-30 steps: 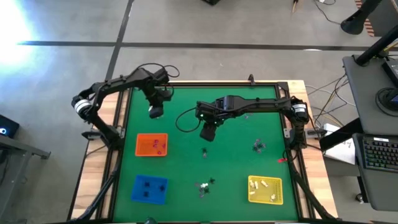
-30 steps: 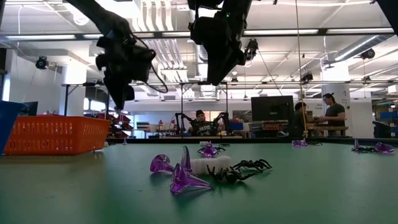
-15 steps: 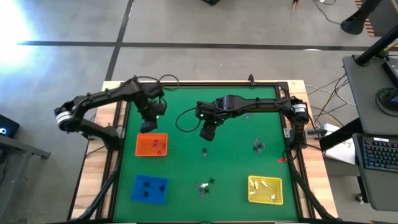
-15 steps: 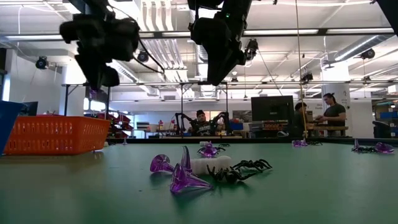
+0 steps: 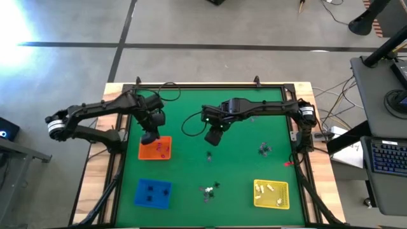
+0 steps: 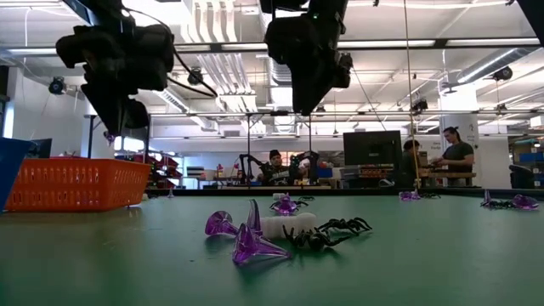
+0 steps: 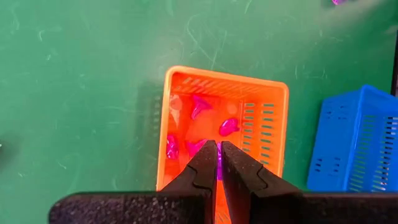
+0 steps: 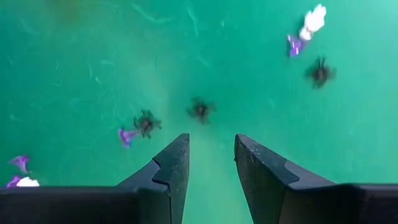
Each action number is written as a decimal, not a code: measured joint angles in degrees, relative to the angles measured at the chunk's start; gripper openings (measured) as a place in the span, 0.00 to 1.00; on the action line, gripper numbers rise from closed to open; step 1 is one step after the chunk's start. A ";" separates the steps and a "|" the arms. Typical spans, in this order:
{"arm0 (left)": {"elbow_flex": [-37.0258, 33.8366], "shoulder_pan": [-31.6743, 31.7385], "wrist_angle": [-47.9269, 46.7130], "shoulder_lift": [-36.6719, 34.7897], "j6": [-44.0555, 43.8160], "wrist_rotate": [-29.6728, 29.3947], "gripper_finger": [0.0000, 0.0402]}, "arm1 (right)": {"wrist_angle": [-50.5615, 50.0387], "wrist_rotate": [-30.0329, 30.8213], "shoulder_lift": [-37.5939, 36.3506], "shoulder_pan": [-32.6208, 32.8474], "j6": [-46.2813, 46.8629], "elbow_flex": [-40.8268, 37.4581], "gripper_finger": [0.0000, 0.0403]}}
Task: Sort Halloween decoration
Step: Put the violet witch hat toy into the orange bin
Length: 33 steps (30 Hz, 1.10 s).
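Purple trinket pinched in the left gripper hangs over the orange tray, evidently for dropping; right gripper hovers released above a black spider.

Purple trinket mostly hidden between left gripper fingers

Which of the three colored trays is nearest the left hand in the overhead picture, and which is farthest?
Measured from the left hand:
1. Orange tray, directly under the hand, on the table's left side.
2. Blue tray, also on the left, at the table's near edge.
3. Yellow tray, far across at the right near corner.
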 joint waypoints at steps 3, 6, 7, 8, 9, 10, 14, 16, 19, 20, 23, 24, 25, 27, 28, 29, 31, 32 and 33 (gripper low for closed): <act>-0.13 -0.10 -0.04 0.11 0.07 -0.01 0.00 | -2.58 -0.03 -0.13 0.88 3.61 0.00 0.29; -0.42 -1.02 0.06 0.29 0.05 -0.05 0.00 | -5.08 -0.03 -0.15 2.38 6.23 0.00 0.28; -0.44 -1.52 0.11 0.40 0.05 -0.06 0.00 | -5.55 -0.03 -0.15 2.94 7.14 0.00 0.27; -0.44 -2.12 0.11 0.51 0.03 -0.11 0.00 | -5.91 -0.03 -0.15 3.55 8.08 0.00 0.27; -0.44 -2.79 0.16 0.63 -0.04 -0.41 0.00 | -5.99 -0.03 -0.15 4.19 8.78 0.00 0.27; -0.44 -3.59 0.38 0.79 -0.20 -1.40 0.00 | -5.93 -0.02 -0.15 4.82 9.52 0.00 0.27; -0.63 -6.32 1.29 0.87 -1.64 -4.55 0.00 | -5.90 0.34 -0.15 7.13 12.72 0.00 0.28; -1.09 -7.37 1.62 0.87 -2.12 -5.02 0.00 | -5.88 0.38 -0.15 8.13 14.57 0.00 0.28; -1.46 -8.83 2.66 0.87 -3.54 -8.34 0.00 | -5.82 0.40 -0.15 9.51 16.79 0.00 0.27; -1.54 -9.16 2.93 0.87 -3.97 -9.33 0.00 | -5.78 0.41 -0.15 9.93 17.46 0.00 0.27; -1.66 -9.68 3.14 0.87 -4.86 -11.80 0.00 | -5.50 0.45 -0.15 11.09 18.88 0.00 0.27; -1.66 -9.73 3.30 0.87 -5.15 -12.21 0.00 | -5.46 0.45 -0.15 11.45 19.44 0.00 0.28; -1.66 -9.73 3.39 0.87 -5.20 -12.36 0.00 | -5.38 0.45 -0.16 11.75 19.94 0.00 0.28; -1.66 -9.73 3.39 0.87 -5.28 -12.58 0.00 | -5.36 0.45 -0.17 12.19 21.14 0.00 0.27; -1.68 -9.79 3.41 0.87 -5.30 -12.58 0.00 | -5.26 0.46 -0.15 12.39 21.46 0.00 0.27; -1.77 -9.81 3.41 0.87 -5.28 -12.56 0.00 | -5.16 0.47 -0.15 12.57 21.77 0.00 0.27; -1.86 -9.84 3.41 1.26 -5.28 -11.95 0.00 | -5.15 0.48 -0.17 12.76 22.65 0.00 0.27; -1.89 -9.92 3.42 1.57 -5.28 -11.59 0.00 | -5.09 0.52 -0.15 12.82 23.08 0.00 0.27; -1.90 -10.22 3.41 2.01 -5.29 -11.40 0.00 | -5.04 0.52 -0.16 12.90 23.61 0.00 0.27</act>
